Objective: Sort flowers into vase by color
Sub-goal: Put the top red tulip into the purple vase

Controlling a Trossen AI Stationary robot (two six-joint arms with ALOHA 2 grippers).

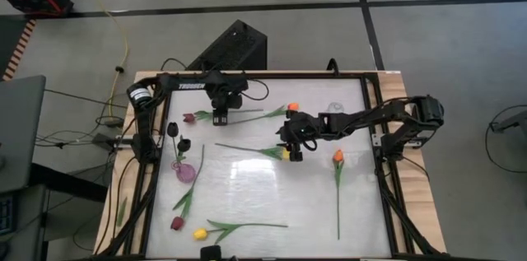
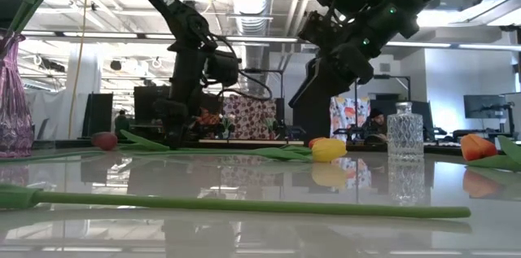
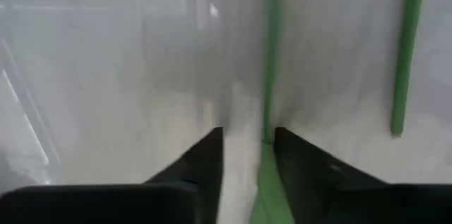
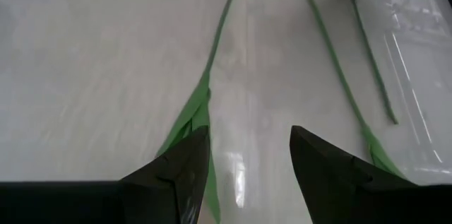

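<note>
Right end effector (image 1: 292, 147) open, hovering low over the yellow tulip (image 1: 285, 153) near worktop (image 1: 247, 187) centre; its stem (image 4: 212, 61) runs down to the left finger in the wrist view. Best move, I judge: drop straight, close on stem just behind the head. Left end effector (image 1: 221, 117) closing over the maroon tulip (image 1: 188, 117), stem (image 3: 270, 54) by one finger. Purple vase (image 1: 184, 170) well left of the yellow tulip, clear vase (image 1: 334, 109) close behind it; open room between them, so lift high before swinging.
</note>
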